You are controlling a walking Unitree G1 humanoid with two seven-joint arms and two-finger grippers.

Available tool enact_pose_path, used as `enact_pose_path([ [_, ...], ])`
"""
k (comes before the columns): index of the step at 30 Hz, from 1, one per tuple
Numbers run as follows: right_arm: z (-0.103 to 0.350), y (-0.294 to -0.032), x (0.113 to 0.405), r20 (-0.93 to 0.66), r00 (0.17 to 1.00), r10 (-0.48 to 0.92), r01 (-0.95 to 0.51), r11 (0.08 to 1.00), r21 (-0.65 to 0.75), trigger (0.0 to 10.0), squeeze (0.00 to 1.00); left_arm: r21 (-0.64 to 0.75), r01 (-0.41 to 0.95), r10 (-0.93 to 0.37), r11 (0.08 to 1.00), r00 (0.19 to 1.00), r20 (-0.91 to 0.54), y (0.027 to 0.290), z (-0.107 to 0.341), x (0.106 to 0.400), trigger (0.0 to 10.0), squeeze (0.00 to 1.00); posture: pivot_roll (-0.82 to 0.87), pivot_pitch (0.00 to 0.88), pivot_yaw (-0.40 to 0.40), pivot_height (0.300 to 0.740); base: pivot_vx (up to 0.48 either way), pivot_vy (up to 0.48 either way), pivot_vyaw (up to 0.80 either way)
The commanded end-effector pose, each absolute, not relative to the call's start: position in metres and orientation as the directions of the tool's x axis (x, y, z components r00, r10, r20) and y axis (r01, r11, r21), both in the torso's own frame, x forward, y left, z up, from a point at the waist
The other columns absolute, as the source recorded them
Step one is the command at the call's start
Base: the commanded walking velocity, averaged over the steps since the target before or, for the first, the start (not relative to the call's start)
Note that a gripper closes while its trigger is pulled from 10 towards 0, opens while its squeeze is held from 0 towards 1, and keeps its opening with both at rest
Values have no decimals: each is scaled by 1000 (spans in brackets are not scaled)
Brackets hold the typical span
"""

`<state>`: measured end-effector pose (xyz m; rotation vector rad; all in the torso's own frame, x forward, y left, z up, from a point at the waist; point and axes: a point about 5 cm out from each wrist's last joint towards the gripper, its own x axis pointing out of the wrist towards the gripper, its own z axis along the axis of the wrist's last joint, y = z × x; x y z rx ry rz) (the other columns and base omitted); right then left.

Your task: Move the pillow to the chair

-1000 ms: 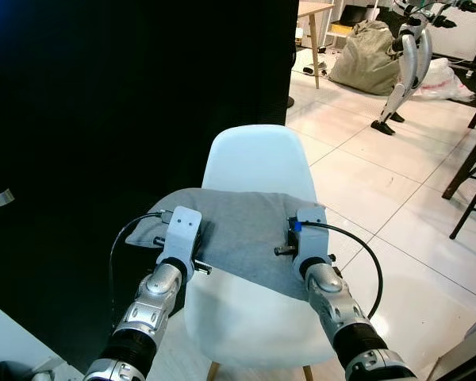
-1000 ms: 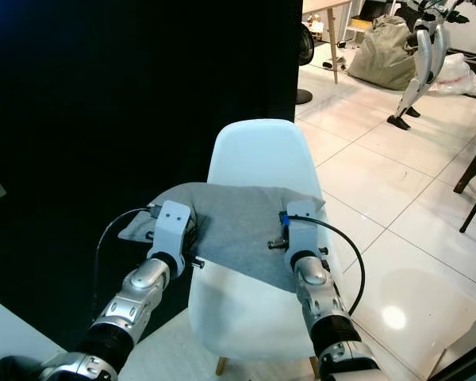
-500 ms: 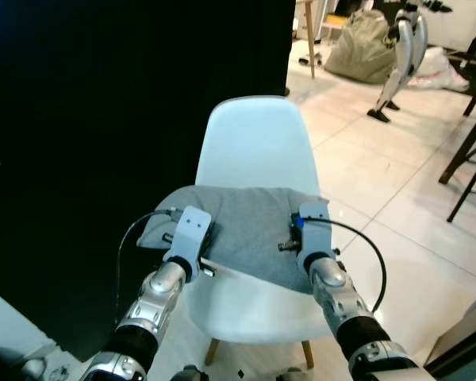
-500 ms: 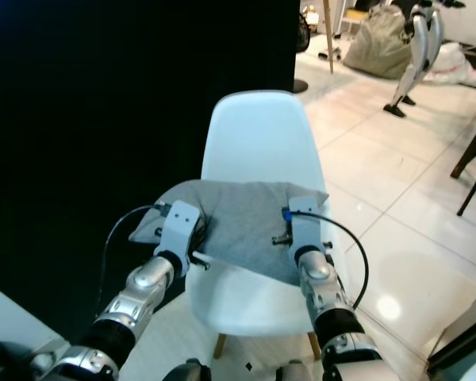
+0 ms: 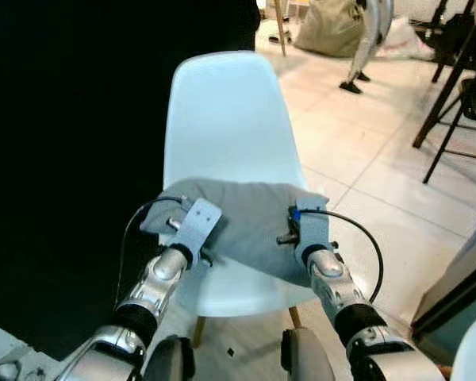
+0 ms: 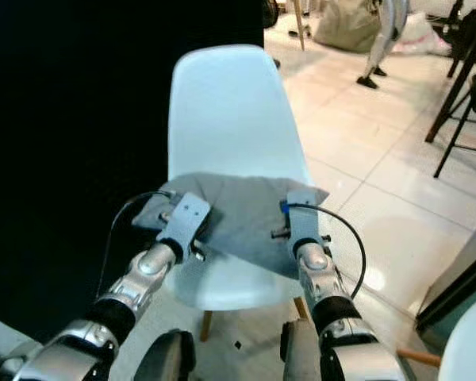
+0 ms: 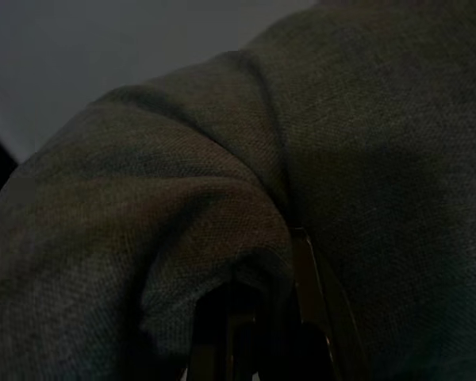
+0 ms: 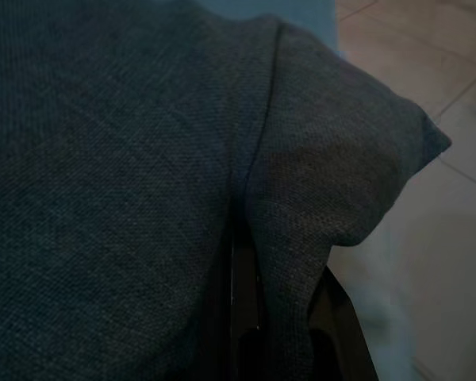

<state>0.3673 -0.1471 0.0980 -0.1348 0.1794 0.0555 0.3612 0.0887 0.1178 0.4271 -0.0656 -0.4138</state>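
Note:
A flat grey pillow (image 5: 250, 222) hangs across the seat of a white plastic chair (image 5: 222, 119), below the backrest. My left gripper (image 5: 192, 228) holds its left edge and my right gripper (image 5: 308, 226) its right edge. In the left wrist view the black fingers (image 7: 305, 317) are shut on a bunched fold of the grey pillow (image 7: 222, 198). The right wrist view has the fingers (image 8: 242, 309) pinched on a seam near a corner of the pillow (image 8: 333, 175). Whether the pillow rests on the seat I cannot tell.
A black curtain (image 5: 63, 119) fills the left side. White tiled floor (image 5: 357, 151) lies to the right, with black chair legs (image 5: 448, 103) at the far right and a sack (image 5: 325, 28) at the back. My own legs (image 5: 301, 357) are below the seat's front.
The camera has moved closer and now looks down more. More of the backrest shows above the pillow, which sits lower over the seat. Both grippers keep their hold.

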Motion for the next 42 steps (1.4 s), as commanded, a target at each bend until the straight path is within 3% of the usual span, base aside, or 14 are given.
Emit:
enact_pose_path([
  [1,116,-131,375,-95,991,92,-103,988,-119,10000,0,486,409,-474,772,880,13,76,124,359,10000,0,-4,212,21,580,0,0,0],
  [5,131,-125,380,-21,993,119,-120,983,-136,10000,0,579,347,-455,738,889,48,80,130,363,10000,0,-14,213,21,580,0,0,0],
  [13,128,-121,381,-44,989,141,-147,972,-184,10000,0,549,381,-422,744,905,-57,84,106,358,10000,0,-17,208,13,580,0,0,0],
  [29,99,-117,367,-108,980,165,-173,982,-75,10000,0,538,376,-352,755,924,-151,88,84,352,10000,0,4,200,-2,580,0,0,0],
  [30,97,-116,365,-113,978,173,-179,983,-43,10000,733,518,382,-352,765,922,-161,90,81,350,10000,1000,8,189,-1,580,0,0,0],
  [32,95,-116,364,-116,977,178,-181,983,-23,10000,733,505,386,-352,772,921,-167,90,80,350,10000,1000,8,189,-1,580,0,0,0],
  [33,95,-113,364,-116,974,193,-193,981,10,10000,1000,500,386,-347,775,922,-174,94,78,349,10000,1000,12,186,10,580,0,0,0],
  [42,96,-113,362,-78,972,221,-217,974,60,10000,1000,470,213,-147,856,974,-173,136,66,341,10000,1000,28,146,14,580,0,0,0],
])
